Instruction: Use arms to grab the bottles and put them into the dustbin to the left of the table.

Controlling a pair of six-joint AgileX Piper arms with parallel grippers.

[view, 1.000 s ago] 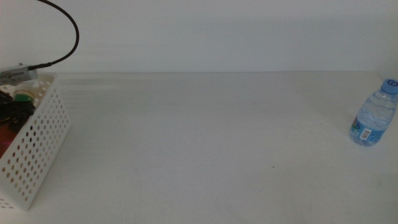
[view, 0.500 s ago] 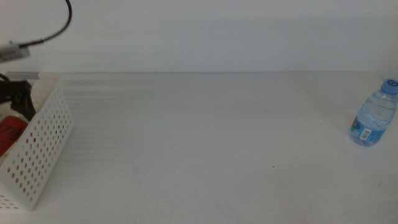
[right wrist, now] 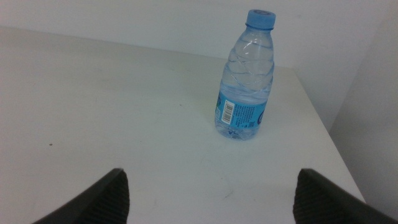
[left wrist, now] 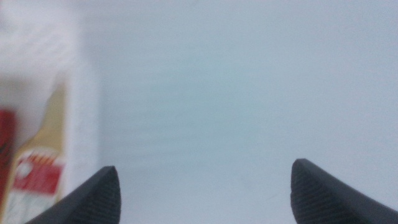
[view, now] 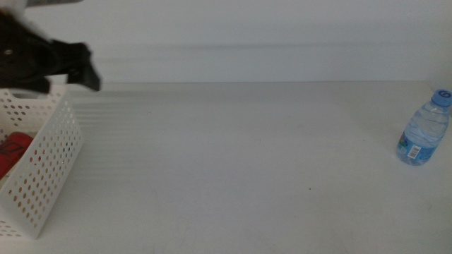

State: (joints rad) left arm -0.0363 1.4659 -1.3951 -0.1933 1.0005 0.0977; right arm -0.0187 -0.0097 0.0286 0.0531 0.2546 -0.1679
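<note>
Middle view has the water bottle (view: 424, 130) standing upright at the far right end of the table (view: 240, 162), well apart from the basket (view: 44, 169) at the left end. That's the one item not binned yet; the red can (view: 10, 152) already lies inside the basket, and my left wrist view shows the yellow-liquid bottle (left wrist: 43, 155) in there beside it.

Biggest worry: the water bottle sits close to the table's right edge, so a clumsy approach could tip it or nudge it off. My right gripper (right wrist: 208, 190) faces it with jaws spread wide and nothing between them. The bottle looks light, so it should tip easily.

My left gripper (view: 67, 60) is a blurry dark shape above the basket's back rim, jaws spread and empty. Between bottle and basket the table is bare, nothing blocking.
</note>
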